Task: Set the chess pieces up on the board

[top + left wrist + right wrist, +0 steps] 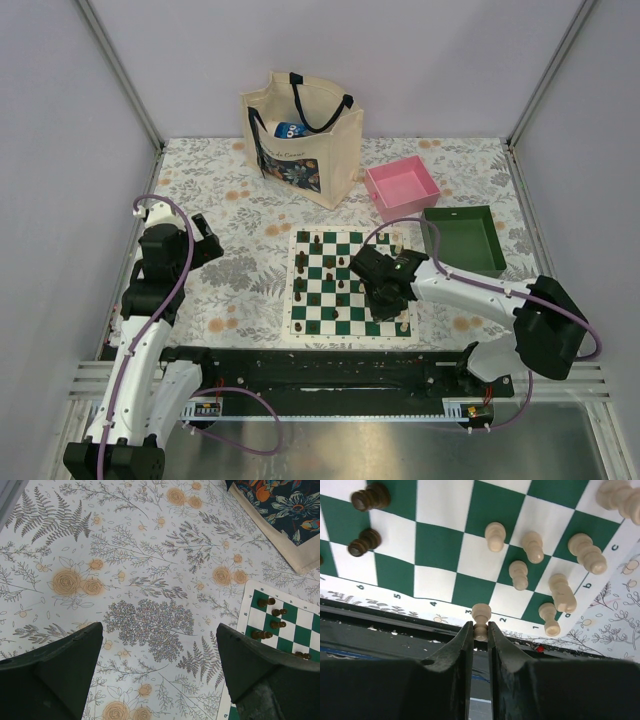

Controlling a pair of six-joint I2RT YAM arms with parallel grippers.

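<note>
Obs., one moment, three views.

Right gripper (pixel 480 632): jaws clenched on a cream pawn (pixel 481 615), held by its upper part, base clear below the fingertips. In the right wrist view the pawn sits at lower centre of frame, over the white border of the board (pixel 440 545) beside the printed numeral 3. Cannot tell whether its base touches the mat or hangs above it.

Left gripper (pixel 158 630): released, fingers (pixel 65 670) wide apart with nothing between them, over the floral tablecloth (pixel 145 580), well apart from the action.

Progress (judgement): partway. Cream pieces (pixel 534 546) stand bunched at the right of the right wrist frame, spread over several squares rather than in tidy ranks. Dark pieces (pixel 265 601) stand along the board's edge at the right of the left wrist frame. Neither side looks complete. The held pawn still needs a square, and the bunched ones likely need straightening.

Views compared:
- Top view alone shows the whole layout: tote bag (pixel 300 140) upper centre, pink tray (pixel 402 183) and green tray (pixel 465 240) right of centre. The arm there hides the grasp.
- Right wrist view alone shows the pinch and the border numerals
- Left wrist view alone confirms the empty jaws
</note>
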